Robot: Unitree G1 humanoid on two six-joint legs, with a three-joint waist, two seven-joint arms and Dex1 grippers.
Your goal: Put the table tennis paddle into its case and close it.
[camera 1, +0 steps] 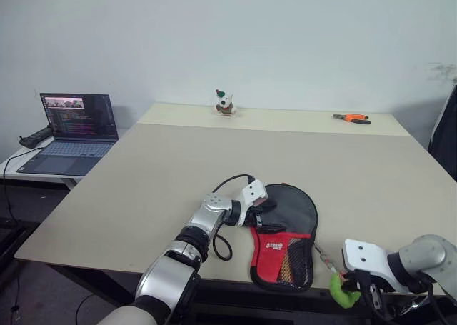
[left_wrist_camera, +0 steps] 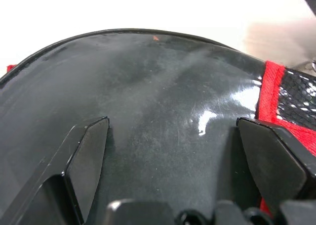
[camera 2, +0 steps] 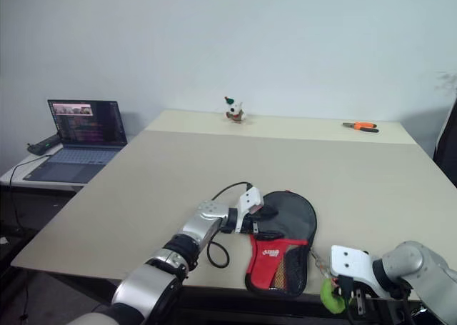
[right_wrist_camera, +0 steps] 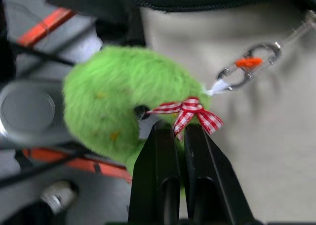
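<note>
Left gripper (camera 1: 265,212) spread wide over the case (camera 1: 289,233) near the table's (camera 1: 143,189) front edge. Right gripper (right_wrist_camera: 179,131) pinched on the green plush charm (right_wrist_camera: 113,106).

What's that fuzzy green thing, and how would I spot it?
Look at the big beige table, along its near edge beside the black-and-red case. Hanging off that edge is a fluffy green charm, pinched by the right gripper. Nothing else here is furry and bright green, with a red-checked bow.

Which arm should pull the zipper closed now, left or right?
Right. Its tool is shut on the green fuzzy charm clipped to the case, likely the zipper pull. The left tool, open, rests on the case's black top.
</note>
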